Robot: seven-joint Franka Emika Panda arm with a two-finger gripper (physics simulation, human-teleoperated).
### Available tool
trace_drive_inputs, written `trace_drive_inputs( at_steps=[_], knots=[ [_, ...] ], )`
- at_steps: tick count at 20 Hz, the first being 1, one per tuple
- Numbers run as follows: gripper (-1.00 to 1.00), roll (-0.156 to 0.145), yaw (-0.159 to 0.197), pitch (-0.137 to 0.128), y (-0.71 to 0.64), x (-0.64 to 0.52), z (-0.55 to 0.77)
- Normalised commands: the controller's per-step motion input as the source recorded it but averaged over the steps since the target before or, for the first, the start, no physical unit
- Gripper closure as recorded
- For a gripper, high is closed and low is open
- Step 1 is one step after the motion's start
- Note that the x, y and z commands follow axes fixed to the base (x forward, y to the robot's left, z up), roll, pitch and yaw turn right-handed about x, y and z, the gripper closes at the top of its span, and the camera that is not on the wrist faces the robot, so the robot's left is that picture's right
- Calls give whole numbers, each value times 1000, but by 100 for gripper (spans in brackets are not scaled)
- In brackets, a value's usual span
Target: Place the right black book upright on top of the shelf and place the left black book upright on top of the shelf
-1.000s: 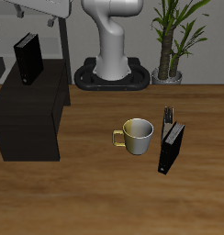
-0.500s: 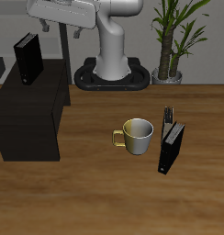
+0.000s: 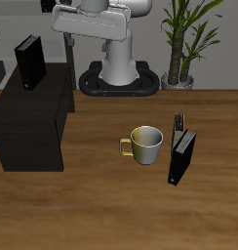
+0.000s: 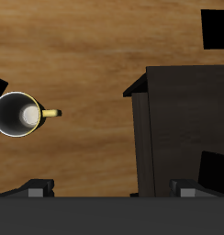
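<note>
The right black book (image 3: 29,62) stands upright on the flat top of the black shelf (image 3: 33,122). On the table beside the mug (image 3: 145,145) stands the left black book (image 3: 181,156), nearer the front edge. My gripper (image 3: 92,37) hangs high in front of the robot base, away from both books. In the wrist view the gripper (image 4: 112,188) is open, with its fingertips (image 4: 36,186) wide apart and nothing between them. That view looks down on the shelf (image 4: 183,110) and the mug (image 4: 17,114).
A potted plant (image 3: 184,39) stands at the back, beside the robot base (image 3: 116,78). A thin dark pole (image 3: 70,59) rises behind the shelf. A small dark object (image 3: 178,122) stands just behind the left black book.
The gripper has moved away from above the shelf toward the middle of the table, in front of the robot base. The book on the shelf has stayed put.
</note>
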Motion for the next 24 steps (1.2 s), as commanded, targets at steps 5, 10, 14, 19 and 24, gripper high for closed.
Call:
trace_drive_inputs(
  at_steps=[5,10,14,19,24],
  knots=[
    [-100,4,-13,-10,416,372,-127],
    [-100,-16,-25,-1,275,268,-204],
    [-100,-20,-72,-42,434,251,-195],
    [-100,23,-22,-14,601,291,-246],
    [-100,14,-39,-1,421,353,-261]
  ],
)
